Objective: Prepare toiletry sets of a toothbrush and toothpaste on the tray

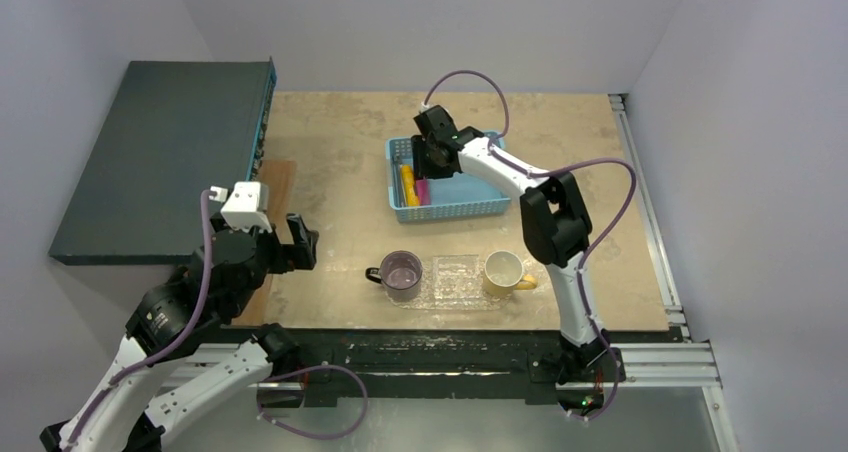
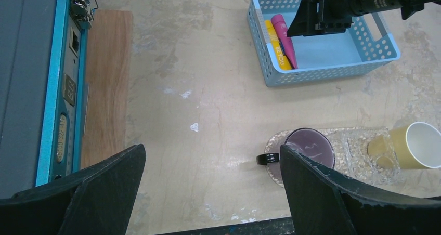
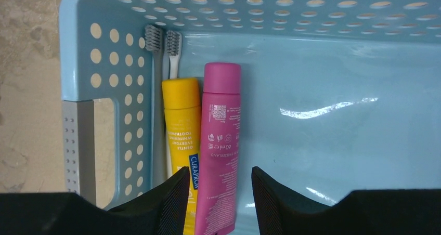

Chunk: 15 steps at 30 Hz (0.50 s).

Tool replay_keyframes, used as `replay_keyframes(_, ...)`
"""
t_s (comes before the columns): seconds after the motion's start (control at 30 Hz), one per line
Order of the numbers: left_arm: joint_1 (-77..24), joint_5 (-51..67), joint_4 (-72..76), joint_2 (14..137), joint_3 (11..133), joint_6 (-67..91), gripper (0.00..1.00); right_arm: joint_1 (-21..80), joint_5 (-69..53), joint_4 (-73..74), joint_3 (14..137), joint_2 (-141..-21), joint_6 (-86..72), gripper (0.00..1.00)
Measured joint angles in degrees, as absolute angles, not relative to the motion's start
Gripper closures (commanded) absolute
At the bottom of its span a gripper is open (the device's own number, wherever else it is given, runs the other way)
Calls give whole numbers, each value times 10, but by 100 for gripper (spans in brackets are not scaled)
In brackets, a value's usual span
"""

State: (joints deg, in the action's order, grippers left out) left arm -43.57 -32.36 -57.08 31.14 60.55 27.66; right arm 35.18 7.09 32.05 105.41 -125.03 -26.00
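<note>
Worn beige tabletop [image 1: 340, 172], enclosed by pale walls.

1. Right gripper [image 3: 221, 185]: fingers held apart, poised inside the light-blue perforated basket [image 3: 78, 48] at the far middle of the table. No item is gripped. The gap is centred over the near end of the pink toothpaste tube [image 3: 221, 152]; whether contact is made cannot be told.
2. Yellow toothpaste tube [image 3: 181, 126]: laid touching the pink tube's left side, its near end partly covered by one finger.
3. Two toothbrushes [image 3: 154, 42]: pressed between the yellow tube and the basket's left wall, bristle heads towards the far wall.
4. Clear textured tray [image 1: 455, 277]: set near the table's front edge, well apart from the basket. A purple mug [image 1: 402, 272] is stood at its left end and a yellow mug [image 1: 503, 270] at its right. No toiletry item is seen on it.
5. Left gripper [image 2: 212, 162]: fingers spread wide, empty, held at the near left.

Hazards, as judged: both tubes may be pinched together, since they lie touching and one finger overlaps the yellow one. The light basket may be dragged or lifted by a finger catching its wall. The wall-hugging toothbrushes leave little room for a finger.
</note>
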Motion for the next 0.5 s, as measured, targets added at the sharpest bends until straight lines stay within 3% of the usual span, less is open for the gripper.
replay_keyframes(0.33, -376, -251, -563, 311, 609, 272, 2, 344, 45, 320, 1071, -1294, -257, 52)
replay_keyframes(0.5, -362, -232, -562, 312, 609, 269, 2, 343, 34, 318, 1071, -1302, -256, 58)
